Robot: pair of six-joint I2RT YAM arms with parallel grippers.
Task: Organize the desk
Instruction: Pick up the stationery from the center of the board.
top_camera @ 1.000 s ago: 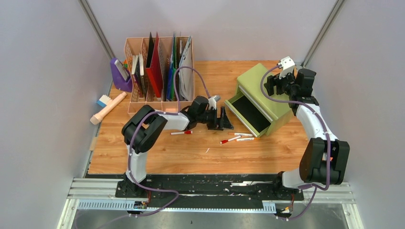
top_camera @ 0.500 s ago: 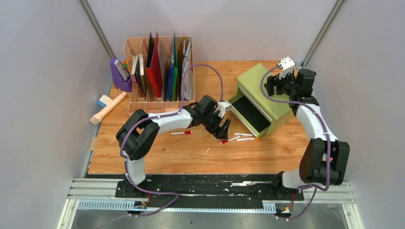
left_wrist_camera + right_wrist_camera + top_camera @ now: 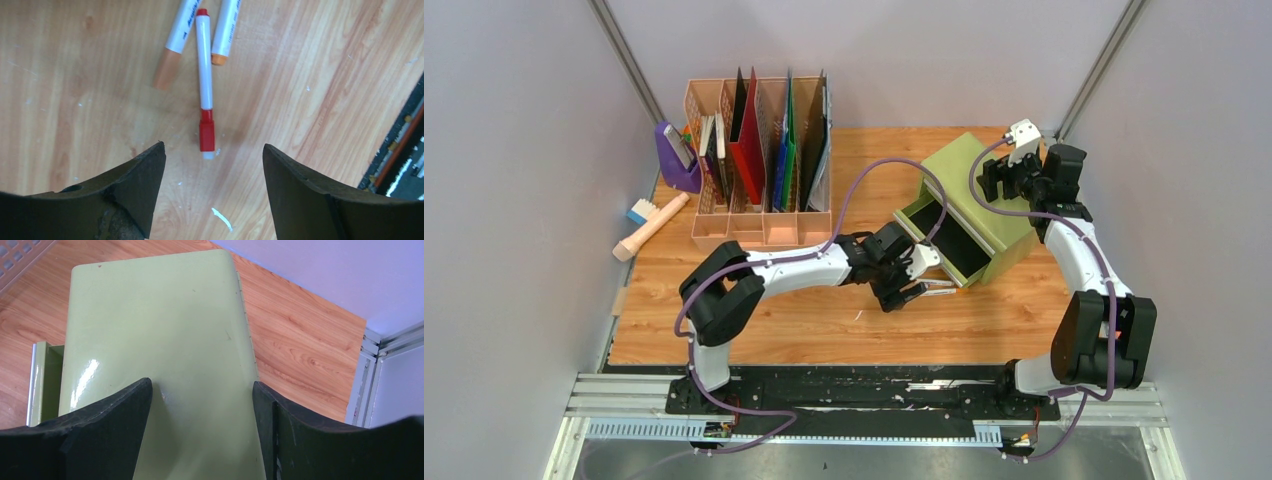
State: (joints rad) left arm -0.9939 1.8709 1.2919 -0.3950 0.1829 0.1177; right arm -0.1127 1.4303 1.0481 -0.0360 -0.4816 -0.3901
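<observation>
Markers (image 3: 203, 80) on your desk (image 3: 754, 330): four, two red-capped, two orange. Left gripper (image 3: 212, 147) gapes over a red one, right gripper (image 3: 201, 385) gapes over the green cabinet (image 3: 160, 325).

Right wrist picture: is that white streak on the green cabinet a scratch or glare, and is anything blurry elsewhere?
Right wrist view: glare, a soft reflection of light on the glossy cabinet top; left wrist view: red marker crisp, the fingers dark and underlit; top view: even light, faint shadows.
</observation>
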